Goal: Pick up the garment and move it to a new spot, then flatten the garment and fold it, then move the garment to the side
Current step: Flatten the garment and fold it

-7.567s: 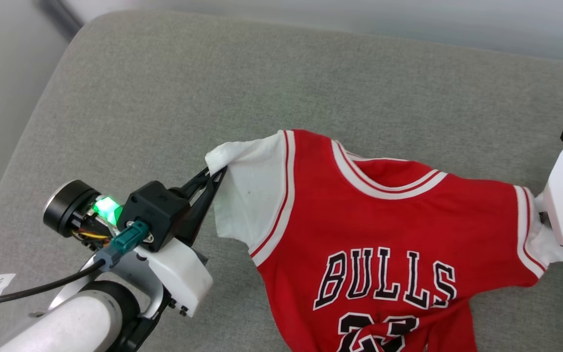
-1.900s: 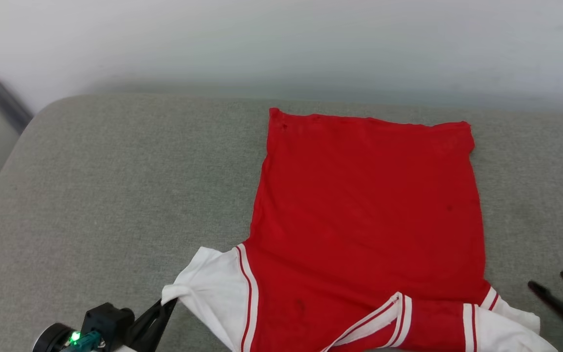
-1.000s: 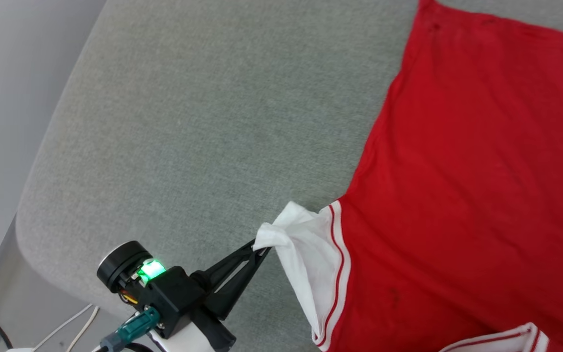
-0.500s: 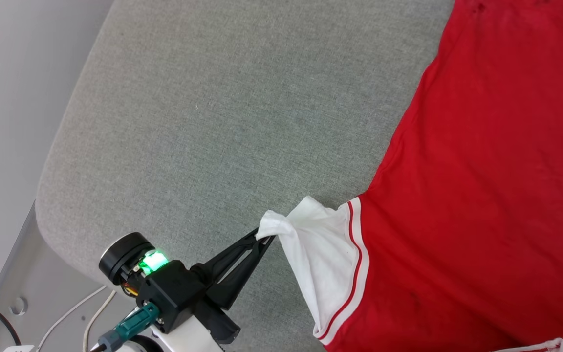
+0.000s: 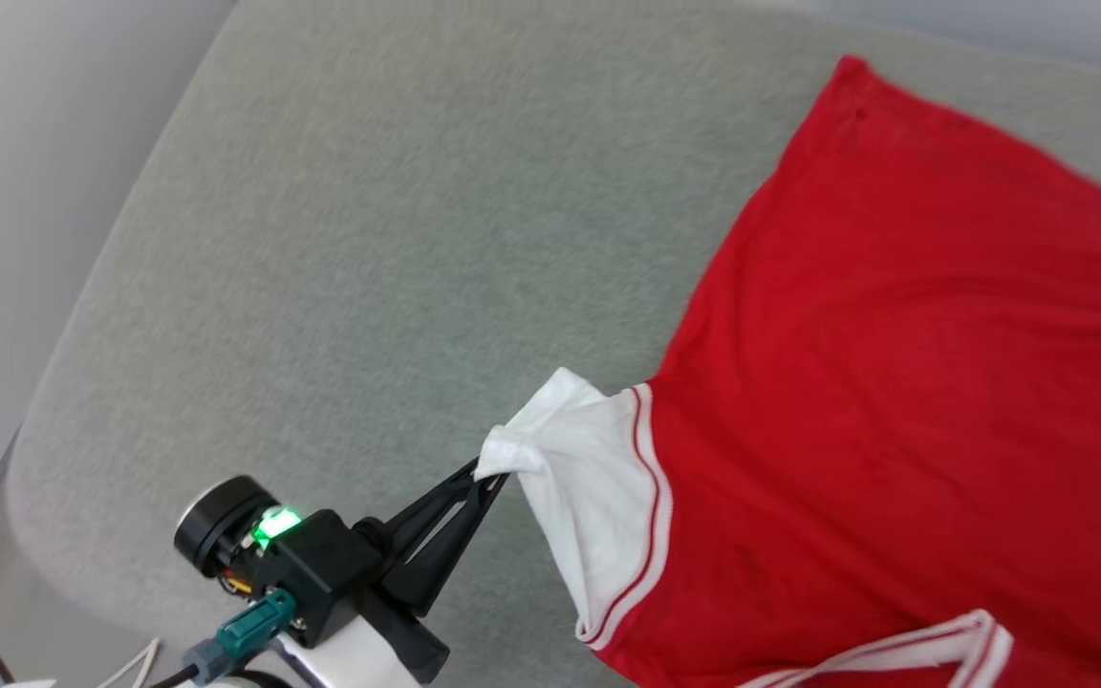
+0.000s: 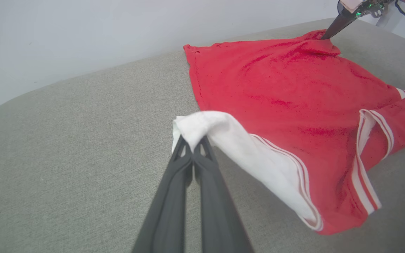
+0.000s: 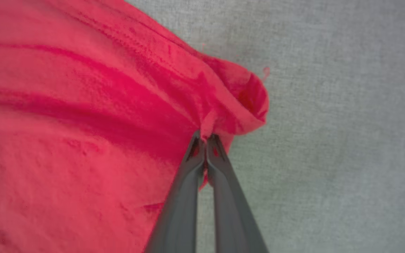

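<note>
The garment (image 5: 895, 382) lies on the grey cushion with its plain red back up, so the lettering is hidden. My left gripper (image 5: 488, 475) is shut on the tip of the white sleeve (image 5: 589, 497) and holds it slightly off the cushion. In the left wrist view the same gripper (image 6: 192, 140) pinches that sleeve (image 6: 230, 140) beside the red body (image 6: 276, 88). My right gripper (image 7: 206, 135) is shut on a bunched corner of the red hem (image 7: 237, 98). It also appears at the far corner as the right gripper (image 6: 323, 36).
The grey cushion (image 5: 369, 239) stretches wide to the left of the garment and ends in a rounded left edge (image 5: 63, 363). A pale wall (image 6: 83, 35) rises behind it. A white cable (image 5: 130, 664) lies on the floor at the lower left.
The head camera has shifted. The garment, once front up, now lies back up. My left gripper keeps the sleeve; my right gripper, open 1.9 s ago, is now shut on the hem corner.
</note>
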Robot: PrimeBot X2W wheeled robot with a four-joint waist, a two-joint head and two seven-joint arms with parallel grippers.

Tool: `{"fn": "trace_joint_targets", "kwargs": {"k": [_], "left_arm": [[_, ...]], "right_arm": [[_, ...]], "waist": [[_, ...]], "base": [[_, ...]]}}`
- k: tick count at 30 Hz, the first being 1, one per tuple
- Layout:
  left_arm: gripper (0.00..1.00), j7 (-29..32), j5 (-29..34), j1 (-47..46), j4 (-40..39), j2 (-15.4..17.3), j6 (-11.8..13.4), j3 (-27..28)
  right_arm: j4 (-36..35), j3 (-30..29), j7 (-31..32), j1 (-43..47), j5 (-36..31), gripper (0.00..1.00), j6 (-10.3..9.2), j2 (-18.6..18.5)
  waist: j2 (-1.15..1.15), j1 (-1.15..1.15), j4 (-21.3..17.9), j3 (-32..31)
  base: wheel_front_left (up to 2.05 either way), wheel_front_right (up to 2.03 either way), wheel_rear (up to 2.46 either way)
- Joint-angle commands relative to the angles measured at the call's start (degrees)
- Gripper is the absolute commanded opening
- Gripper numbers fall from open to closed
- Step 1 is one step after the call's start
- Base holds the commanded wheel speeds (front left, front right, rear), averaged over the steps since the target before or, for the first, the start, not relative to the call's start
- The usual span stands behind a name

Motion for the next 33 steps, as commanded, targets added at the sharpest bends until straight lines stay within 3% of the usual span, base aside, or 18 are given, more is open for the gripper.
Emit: {"fn": "trace_joint_targets", "kwargs": {"k": [1,8,17,26,33], "left_arm": [[0.00,-0.3,-0.5,0.9,0.1,-0.1,0.4,0.3],[0.00,-2.0,-2.9,4.5,3.4,0.4,2.3,1.4],[0.00,-5.1,-6.2,8.7,7.6,1.0,3.7,3.5],[0.00,-8.2,-8.6,11.4,12.2,-0.5,4.0,4.2],[0.00,-9.9,-9.2,11.6,13.6,-1.2,4.1,4.8]], "right_arm": [[-0.3,0.0,-0.6,1.1,0.9,0.00,-0.02,0.3],[-4.2,2.3,-2.7,10.4,6.9,0.00,-0.02,1.7],[-15.0,0.3,-4.6,26.7,12.4,0.00,-0.02,5.4],[-21.9,-0.8,-6.1,42.3,14.5,0.00,-0.02,10.5],[-21.3,-0.8,-8.3,45.5,14.9,0.00,-0.02,11.6]], "waist": [[0.00,0.00,-4.0,-3.9],[0.00,0.00,-10.5,-9.9],[0.00,0.00,-16.1,-13.9],[0.00,0.00,-18.8,-16.4],[0.00,0.00,-19.0,-17.3]], "base": [[0.00,0.00,0.00],[0.00,0.00,0.00],[0.00,0.00,0.00],[0.00,0.00,0.00],[0.00,0.00,0.00]]}}
